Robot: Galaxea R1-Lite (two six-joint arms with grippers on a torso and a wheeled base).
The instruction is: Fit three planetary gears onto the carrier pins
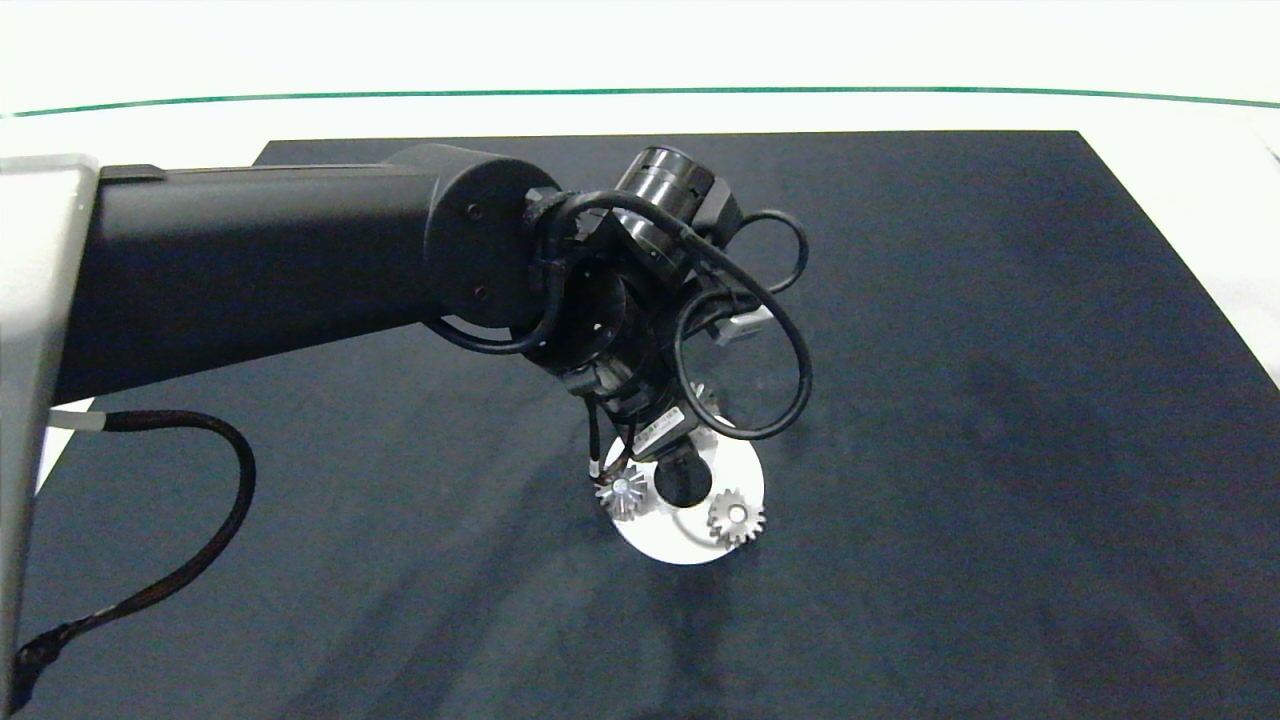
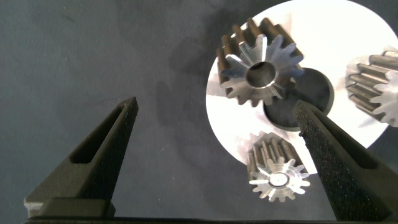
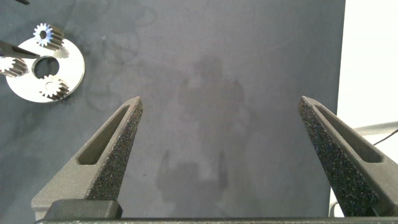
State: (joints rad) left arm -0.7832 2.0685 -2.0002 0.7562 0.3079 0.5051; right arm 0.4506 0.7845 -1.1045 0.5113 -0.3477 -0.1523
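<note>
Left gripper (image 2: 211,134) hangs open over the disc (image 2: 227,134); three gears (image 2: 261,70) sit on it; right arm far.

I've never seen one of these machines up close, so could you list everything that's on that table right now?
Planetary gears: three, shiny silver, all on the white disc around its centre hole.
White disc: one, flat and round with a large centre hole, lying on the mat near its middle.
Mat: one, dark, covering most of the table.
Table: one, white, with a green line along the far side.
Left gripper: one, grey fingers open, just above the disc, holding nothing.
Right gripper: one, grey fingers open, over bare mat away from the disc.
</note>
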